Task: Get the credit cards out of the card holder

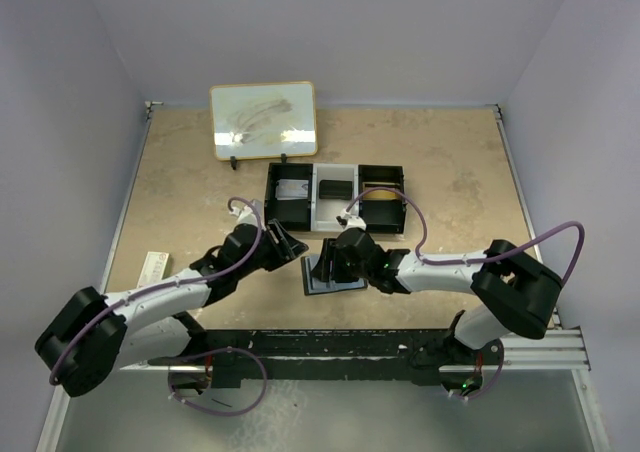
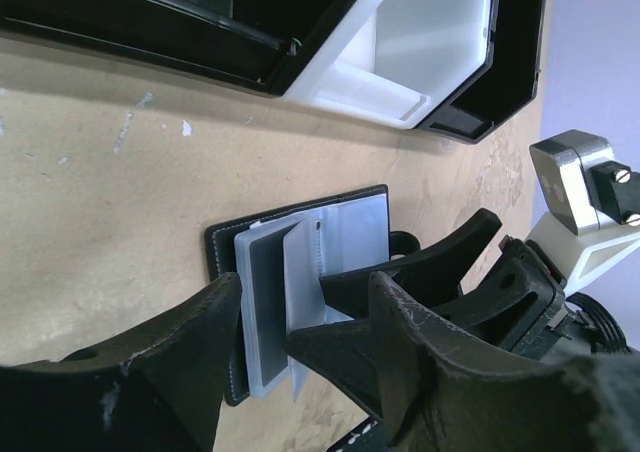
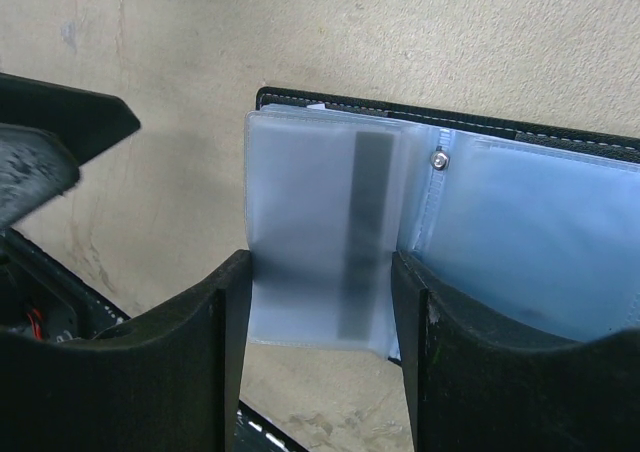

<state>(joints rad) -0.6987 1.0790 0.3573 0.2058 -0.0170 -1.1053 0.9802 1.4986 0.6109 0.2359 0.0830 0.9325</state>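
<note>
Surface (image 1: pixel 180 172): beige and mottled, with lilac walls (image 1: pixel 60 92) on three sides and a whiteboard (image 1: pixel 264 120) propped at 12 o'clock.
Tray (image 1: pixel 268 197): black and white, three compartments, just past centre.
Card holder (image 1: pixel 320 278) (image 2: pixel 350 230) (image 3: pixel 540 232): lies open and flat at 6 o'clock of the tray, apart from it. Black stitched cover, frosted blue-grey sleeve leaves (image 3: pixel 300 222), small metal stud (image 3: pixel 438 158) at the spine.
Striped leaf (image 3: pixel 365 232): a dark band shows through the plastic.
Left pincer (image 1: pixel 283 242) (image 2: pixel 262 327): at the holder's 10 o'clock corner, fingers partly apart with nothing between them. Tips are in the air, short of the plastic.
Right pincer (image 1: pixel 345 257) (image 3: pixel 320 267): over the holder's left part, fingers about half apart and closed against both side edges of the striped leaf, which fills the gap.
</note>
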